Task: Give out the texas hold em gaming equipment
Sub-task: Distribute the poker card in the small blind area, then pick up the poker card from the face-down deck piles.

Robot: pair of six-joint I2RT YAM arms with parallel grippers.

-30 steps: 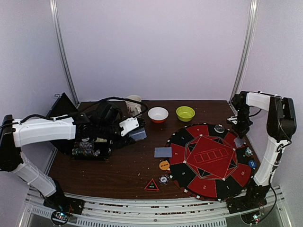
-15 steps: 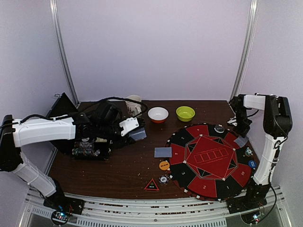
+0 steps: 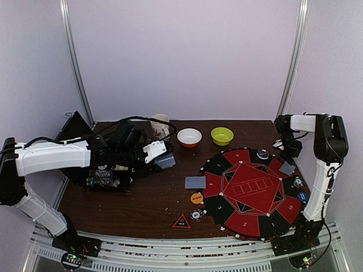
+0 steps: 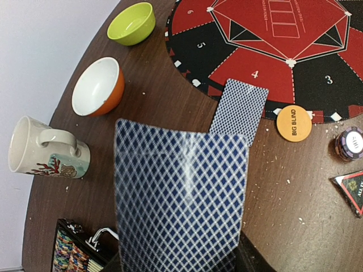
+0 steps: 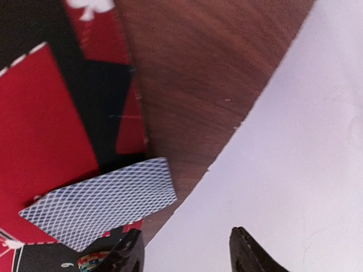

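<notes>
A robotics lab cell is indicated: a wooden table (image 3: 153, 201) is enclosed by plain white walls (image 3: 181, 56) and metal posts (image 3: 76, 68) (robot arms (image 3: 54, 156) are bolted to its front rail (image 3: 187, 249)).

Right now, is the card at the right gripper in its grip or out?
Out. The card lies flat at the edge of the mat; the right gripper has its fingers apart, nothing between them.
</notes>
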